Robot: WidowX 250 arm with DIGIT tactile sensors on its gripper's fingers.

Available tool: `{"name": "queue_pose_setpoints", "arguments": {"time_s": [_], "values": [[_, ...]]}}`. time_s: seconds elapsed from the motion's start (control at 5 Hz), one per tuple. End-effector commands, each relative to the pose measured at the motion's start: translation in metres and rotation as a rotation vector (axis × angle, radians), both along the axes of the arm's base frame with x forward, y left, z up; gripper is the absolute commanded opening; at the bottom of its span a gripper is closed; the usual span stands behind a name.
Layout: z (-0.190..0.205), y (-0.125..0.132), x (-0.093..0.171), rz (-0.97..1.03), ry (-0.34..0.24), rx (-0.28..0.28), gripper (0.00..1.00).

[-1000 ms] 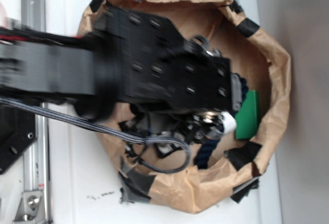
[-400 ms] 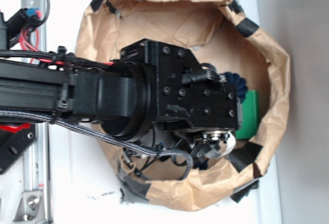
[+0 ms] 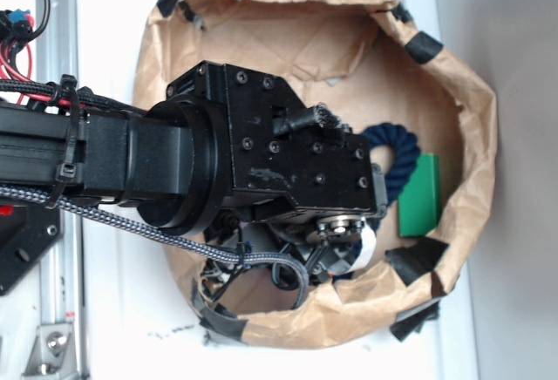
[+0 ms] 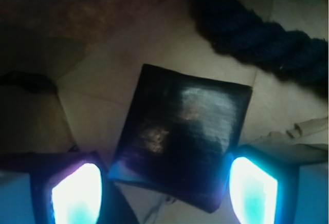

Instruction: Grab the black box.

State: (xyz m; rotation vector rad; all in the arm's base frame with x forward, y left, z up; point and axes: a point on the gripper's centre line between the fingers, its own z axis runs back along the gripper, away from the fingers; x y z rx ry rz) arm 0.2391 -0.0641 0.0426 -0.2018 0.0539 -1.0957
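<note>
Glowing cyan-white fingertips frame the wrist view at lower left and lower right; gripper spread wide, holding nothing. Black box lies between them on brown paper, glossy, turned at an angle, its near edge level with the fingertips; contact cannot be told. Navy rope beyond it, apart. Exterior: arm hides the box inside paper bag; green box near the bag's right wall; white tabletop underneath.

We see the black box lying glossy on the brown paper floor, between our gripper fingers, which stand spread on either side. The navy-blue rope curves beyond it, apart.
</note>
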Motion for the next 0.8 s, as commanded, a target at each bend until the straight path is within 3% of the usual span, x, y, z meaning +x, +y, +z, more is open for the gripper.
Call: {"name": "queue_pose_setpoints", "arguments": {"time_s": [0.0,0.2,0.6], "values": [[-0.020,-0.020,0.013,0.119,-0.092,0.025,1.00],[-0.024,-0.021,0.019,0.222,-0.066,0.062,0.06],[0.021,0.026,0.021,0.413,-0.077,0.132,0.00]]}}
